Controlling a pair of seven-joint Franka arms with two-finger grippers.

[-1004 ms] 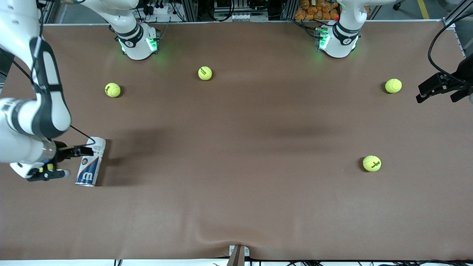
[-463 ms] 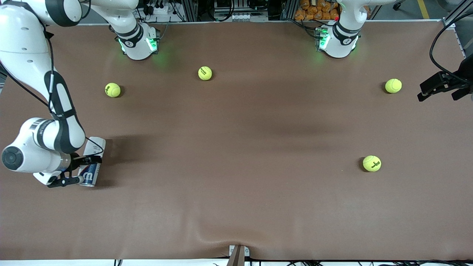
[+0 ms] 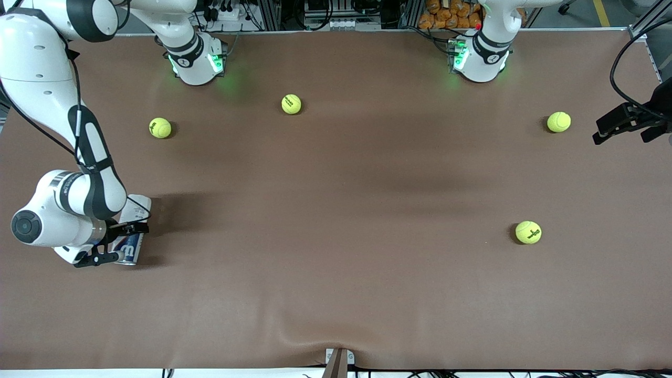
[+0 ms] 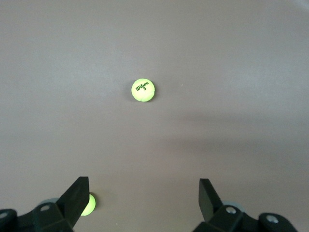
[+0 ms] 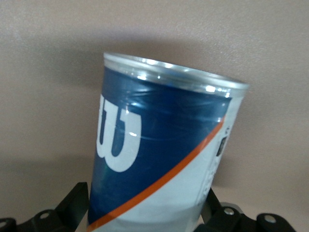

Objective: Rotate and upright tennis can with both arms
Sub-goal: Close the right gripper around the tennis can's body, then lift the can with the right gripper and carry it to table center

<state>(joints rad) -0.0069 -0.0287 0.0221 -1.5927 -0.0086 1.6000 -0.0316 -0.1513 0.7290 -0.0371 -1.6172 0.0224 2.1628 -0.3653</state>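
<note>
Tennis can (image 3: 132, 229) lying on its side on the brown tabletop (image 3: 336, 294), close to the edge at the right arm's end, long axis running roughly from the robots' edge toward the front camera's edge, silver-rimmed end nearer the camera, white end nearer the bases. Right gripper (image 3: 119, 242) down at the can, fingers spread wide and straddling its navy lower half, one fingertip showing above the label and one below it in the front view; not clamped, contact with the plastic impossible to judge. In the right wrist view, can (image 5: 161, 159) filling the space between the two black fingers (image 5: 72, 205), white "W" on navy, orange-red stripe, metal rim pointing away from the palm. Right arm (image 3: 63, 157) bent over from its base at the robots' edge, elbow hanging above the tabletop's edge. Left gripper (image 3: 625, 123) waiting in the air over the edge at the left arm's end, fingers wide apart and holding nothing; in the left wrist view, gripper (image 4: 140, 198) above cloth with two tennis balls on it. Five tennis balls on the tabletop, all well apart from the can: one (image 3: 160, 127) near the right arm's base, one (image 3: 291, 104) between the two bases, one (image 3: 558, 122) just beside the left gripper's spot, one (image 3: 528, 232) nearer the front camera toward the left arm's end, one hidden under the right arm.
</note>
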